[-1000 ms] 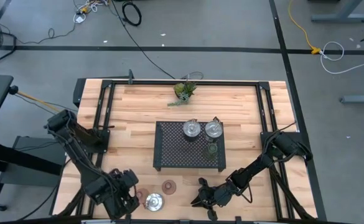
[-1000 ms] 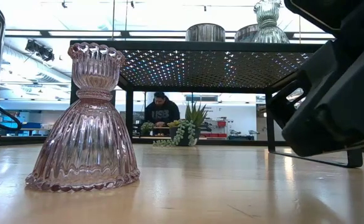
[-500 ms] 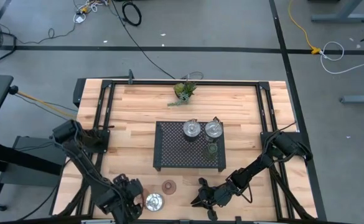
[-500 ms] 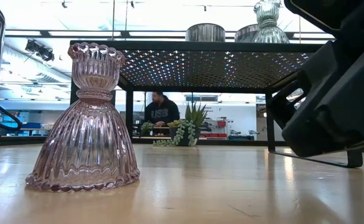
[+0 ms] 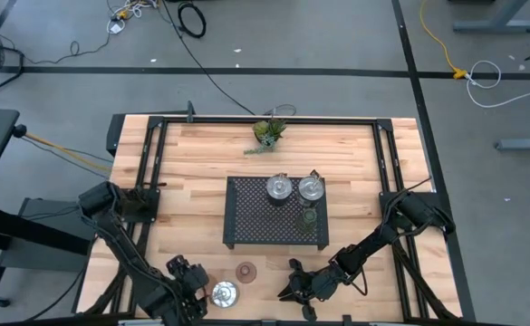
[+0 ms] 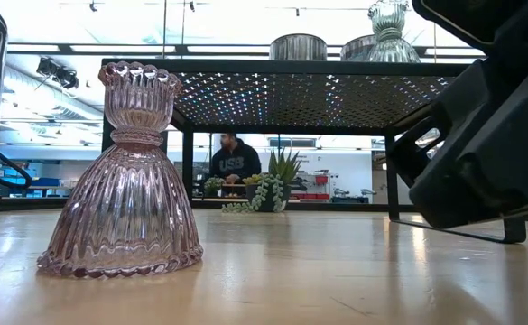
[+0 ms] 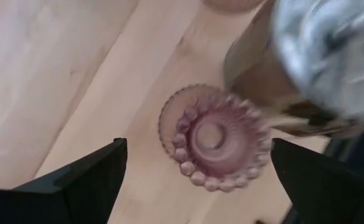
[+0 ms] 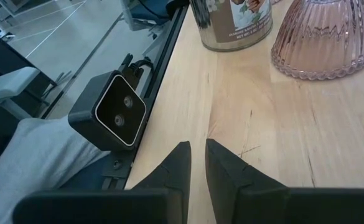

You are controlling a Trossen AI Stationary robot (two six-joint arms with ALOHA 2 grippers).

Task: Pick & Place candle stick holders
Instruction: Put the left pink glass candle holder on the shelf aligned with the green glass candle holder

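My left gripper point(image 5: 190, 282) point(image 7: 198, 146) is open near the table's near edge. It hangs above a brownish-red glass holder point(image 7: 213, 137) that stands upright on the table. One finger is on each side of the holder, and neither touches it. A can with a shiny silver top point(image 5: 224, 292) point(image 7: 331, 56) stands right beside it. A second brownish-red holder point(image 5: 245, 270) point(image 6: 124, 181) stands on its wide base a little farther right. Two silver holders point(image 5: 279, 187) point(image 5: 311, 187) and an olive-green one point(image 5: 308, 217) stand on a black mesh rack point(image 5: 251, 217). My right gripper point(image 5: 292, 292) point(image 8: 198, 155) is shut and empty, low over the table's near edge.
A green potted plant stands near the table's far edge. The low camera's housing point(image 8: 113, 115) sits on the near edge, close to my right gripper. A black frame rail point(image 5: 151, 154) borders the tabletop. A person point(image 6: 232, 162) sits in the room beyond.
My left gripper has moved a little toward the table's near edge and right, coming over the brownish-red holder beside the can. My right arm and the holders have kept still.
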